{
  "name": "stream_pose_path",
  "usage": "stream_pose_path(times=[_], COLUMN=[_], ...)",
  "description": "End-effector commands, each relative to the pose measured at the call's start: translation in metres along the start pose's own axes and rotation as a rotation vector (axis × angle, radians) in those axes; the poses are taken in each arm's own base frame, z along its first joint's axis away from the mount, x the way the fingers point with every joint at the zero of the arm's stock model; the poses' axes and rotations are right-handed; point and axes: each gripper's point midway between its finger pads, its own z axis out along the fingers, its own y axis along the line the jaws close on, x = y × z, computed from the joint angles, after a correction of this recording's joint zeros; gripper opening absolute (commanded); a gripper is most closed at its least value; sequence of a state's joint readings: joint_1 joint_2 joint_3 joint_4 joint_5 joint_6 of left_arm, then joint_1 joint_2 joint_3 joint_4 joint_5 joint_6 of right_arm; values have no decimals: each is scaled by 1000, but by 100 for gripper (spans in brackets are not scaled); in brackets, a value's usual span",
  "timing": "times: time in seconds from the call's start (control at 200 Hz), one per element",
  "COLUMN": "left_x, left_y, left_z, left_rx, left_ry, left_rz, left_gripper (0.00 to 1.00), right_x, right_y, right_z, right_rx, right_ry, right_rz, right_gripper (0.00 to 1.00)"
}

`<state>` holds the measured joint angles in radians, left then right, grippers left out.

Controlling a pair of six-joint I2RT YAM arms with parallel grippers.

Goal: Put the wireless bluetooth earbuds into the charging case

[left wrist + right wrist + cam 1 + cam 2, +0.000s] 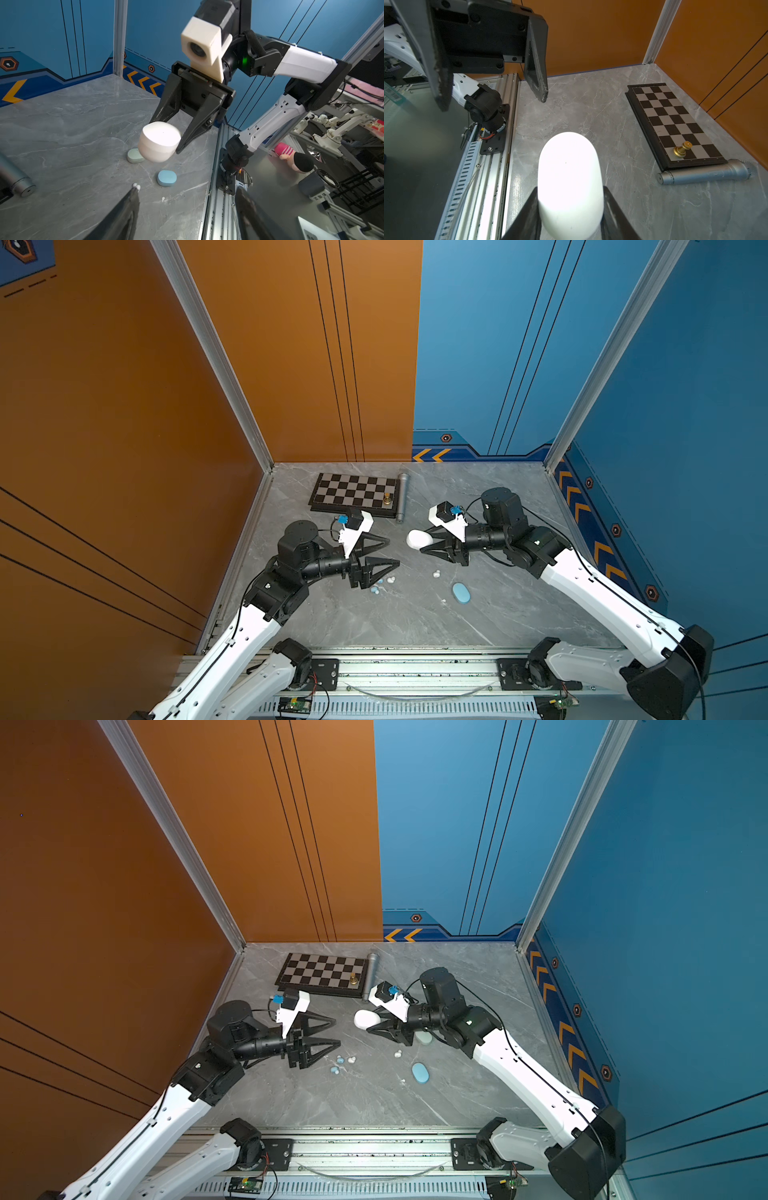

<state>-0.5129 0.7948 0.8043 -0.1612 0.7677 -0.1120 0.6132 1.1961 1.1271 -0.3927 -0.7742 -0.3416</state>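
My right gripper is shut on a white oval charging case and holds it above the table, lid closed. My left gripper faces it from the left, open and empty, a short gap from the case. Several tiny earbuds lie on the table: light blue and white ones just under the left fingers, and a white pair nearer the middle.
A blue oval case lies closed near the front. A pale green case sits under the right wrist. At the back are a chessboard with a gold pawn and a silver cylinder.
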Motion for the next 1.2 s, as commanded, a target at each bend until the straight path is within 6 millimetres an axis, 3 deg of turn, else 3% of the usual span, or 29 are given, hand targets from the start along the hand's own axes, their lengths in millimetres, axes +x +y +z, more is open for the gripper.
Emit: stream_pose_path(times=[0.0,0.475,1.196], left_x=[15,-11,-13], left_y=[14,-10,-13], left_z=[4,29,42], left_rx=[-86,19,53], left_ry=[85,30,35], left_rz=[172,222,205], left_gripper=[73,69,43], right_x=[-16,-21,-16], right_y=[24,35,42], right_z=[-12,-12,-7], right_rx=[-102,-144,-165], right_ry=[-31,-34,-20], right_rz=[57,83,82], right_gripper=[20,20,20])
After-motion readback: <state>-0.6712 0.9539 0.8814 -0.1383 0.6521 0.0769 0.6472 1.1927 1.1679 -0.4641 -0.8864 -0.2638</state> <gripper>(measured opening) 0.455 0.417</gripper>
